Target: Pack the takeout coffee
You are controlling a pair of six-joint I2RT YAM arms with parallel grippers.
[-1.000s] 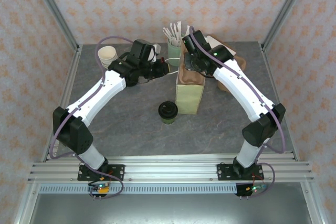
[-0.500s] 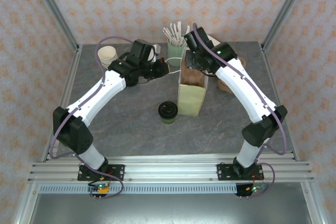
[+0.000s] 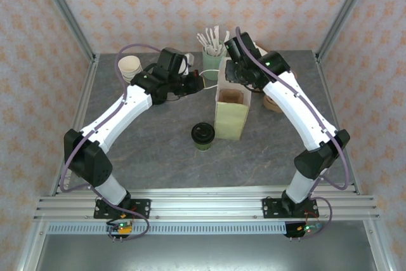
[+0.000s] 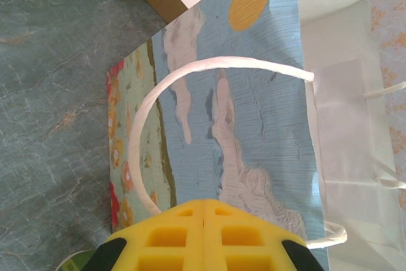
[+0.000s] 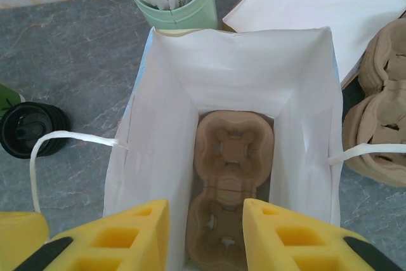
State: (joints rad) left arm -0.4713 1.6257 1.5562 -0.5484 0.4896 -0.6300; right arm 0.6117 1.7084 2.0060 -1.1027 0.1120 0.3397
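1. The small green paper cup with the round black plastic lid (image 3: 203,134), the takeout coffee, is standing upright on the grey stone-patterned table (image 3: 152,153). It is sitting just beside the near left corner of the tall white paper bag with a printed landscape on its outer face (image 3: 229,122), and is not yet inside it.
2. The bag is standing upright with its mouth open, and a brown moulded-pulp cup carrier (image 5: 233,176) is lying flat at its bottom with its wells looking empty.
3. The left gripper (image 4: 203,211) is pressing its yellow fingers together. The bag's white twisted-paper handle (image 4: 190,71) is running in under them, so the gripper is apparently pinching that handle and steadying the bag.
4. The right gripper (image 5: 206,211) is hovering over the bag's mouth with its fingers apart and nothing between them.
5. The preparation is looking finished, judging by the opened bag and the seated carrier. The main step is remaining: grasping the lidded cup, lowering it upright into a carrier well, and letting go of the handle.
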